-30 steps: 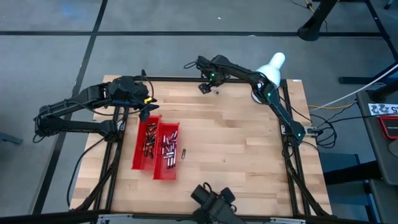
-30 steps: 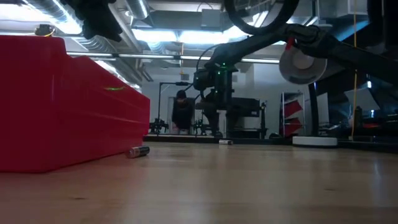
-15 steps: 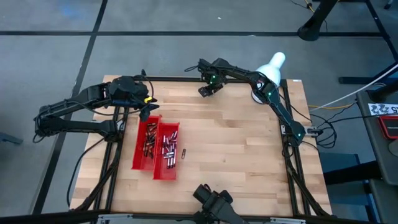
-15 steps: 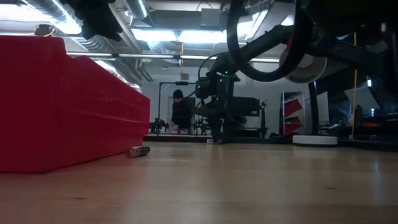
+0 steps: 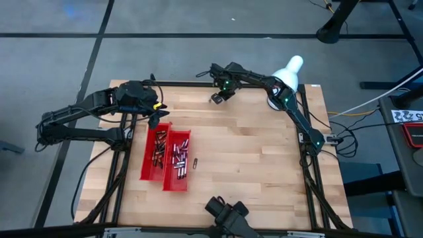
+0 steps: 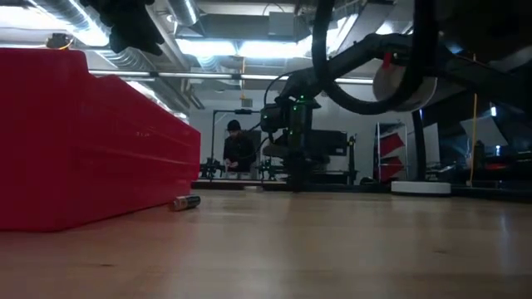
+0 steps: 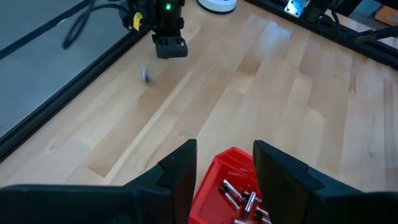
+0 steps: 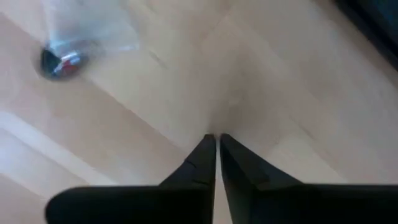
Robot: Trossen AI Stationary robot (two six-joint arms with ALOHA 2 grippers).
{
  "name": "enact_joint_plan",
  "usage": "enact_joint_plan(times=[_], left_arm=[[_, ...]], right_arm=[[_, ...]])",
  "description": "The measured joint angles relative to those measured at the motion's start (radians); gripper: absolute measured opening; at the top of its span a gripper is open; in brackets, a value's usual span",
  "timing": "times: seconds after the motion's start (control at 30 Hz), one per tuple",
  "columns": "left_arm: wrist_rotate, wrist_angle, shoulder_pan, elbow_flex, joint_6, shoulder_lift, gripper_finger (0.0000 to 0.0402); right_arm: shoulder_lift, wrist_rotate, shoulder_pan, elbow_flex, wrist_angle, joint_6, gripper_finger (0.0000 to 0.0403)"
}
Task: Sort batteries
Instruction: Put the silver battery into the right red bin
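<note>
The batteries were small silvery cylinders with dark bands, heaped in two glossy red plastic trays just below the left gripper, whose fingers stood apart, empty. One blurred battery lay on the pale wood-grain table near the right gripper, its tips pressed together on nothing.
</note>
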Motion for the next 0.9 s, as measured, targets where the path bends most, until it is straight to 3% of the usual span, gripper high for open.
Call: enact_joint_plan(times=[0.47,0.73,0.9], left_arm=[[-0.003,-0.012,0.000,0.000,0.015,0.001,0.0147],[-0.019,-0.040,0.041,0.000,-0.056,0.091,0.0147],[-0.122,-0.079,0.154,0.000,-0.202,0.180,0.0147]], right_arm=[[-0.011,-0.027,0.001,-0.002,-0.105,-0.022,0.0004],[-0.127,-0.044,0.024,-0.001,0.010,-0.021,0.0004],[-0.235,-0.125,0.068,-0.001,0.154,-0.048,0.0003]])
